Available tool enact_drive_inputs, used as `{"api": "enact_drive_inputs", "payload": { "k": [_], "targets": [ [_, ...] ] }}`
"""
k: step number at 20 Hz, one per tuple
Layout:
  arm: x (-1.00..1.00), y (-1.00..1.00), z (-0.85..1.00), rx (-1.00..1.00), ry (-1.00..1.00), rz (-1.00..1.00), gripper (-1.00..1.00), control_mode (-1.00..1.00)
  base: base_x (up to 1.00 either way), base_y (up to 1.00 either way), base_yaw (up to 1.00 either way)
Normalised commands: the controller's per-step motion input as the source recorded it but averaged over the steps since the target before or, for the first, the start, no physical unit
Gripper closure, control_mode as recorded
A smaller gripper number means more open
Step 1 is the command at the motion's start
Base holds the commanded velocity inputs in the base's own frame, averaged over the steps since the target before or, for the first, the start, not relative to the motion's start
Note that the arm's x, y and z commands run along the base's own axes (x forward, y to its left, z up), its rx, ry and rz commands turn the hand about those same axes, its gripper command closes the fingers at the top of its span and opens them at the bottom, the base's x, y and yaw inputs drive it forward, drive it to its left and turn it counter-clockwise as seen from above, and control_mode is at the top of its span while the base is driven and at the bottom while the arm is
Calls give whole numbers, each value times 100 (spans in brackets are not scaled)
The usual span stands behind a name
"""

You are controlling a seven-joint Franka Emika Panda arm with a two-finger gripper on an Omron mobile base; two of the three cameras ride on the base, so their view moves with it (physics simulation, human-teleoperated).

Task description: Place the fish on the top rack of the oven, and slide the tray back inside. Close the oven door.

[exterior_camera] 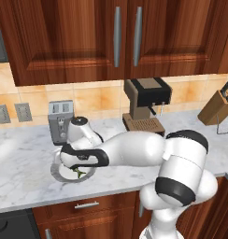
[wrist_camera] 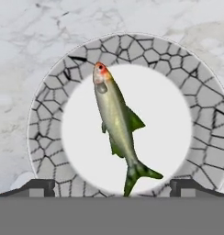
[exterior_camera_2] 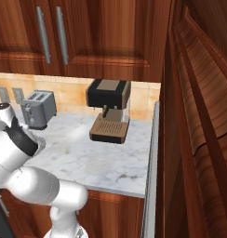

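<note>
Tool (wrist_camera: pixel 112 186) wide open, empty, above fish (wrist_camera: pixel 117 131). Fish at plate (wrist_camera: pixel 49 133) centre, mid-frame, on bench (wrist_camera: pixel 31 36). Advice: descend straight, straddle mid-body, pinch across narrow flanks.

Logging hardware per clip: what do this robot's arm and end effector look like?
The arm is glossy white with rounded, bulbous links and black bands at the joints. No cables or markings show. The end effector ends in two small dark grey, blocky fingertips.
</note>
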Motion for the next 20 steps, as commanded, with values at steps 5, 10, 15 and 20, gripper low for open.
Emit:
{"api": "enact_drive_inputs", "payload": {
  "k": [5, 10, 15, 20],
  "targets": [
    [6, 0, -5, -8, 0, 0, -100, -100, 0, 0, 0],
    [12, 0, -16, -5, 0, 1, -100, -100, 0, 0, 0],
    [34, -11, -27, 0, 0, 3, -100, -100, 0, 0, 0],
    [47, -2, -42, 0, 0, 6, -100, -100, 0, 0, 0]
  ]
}}
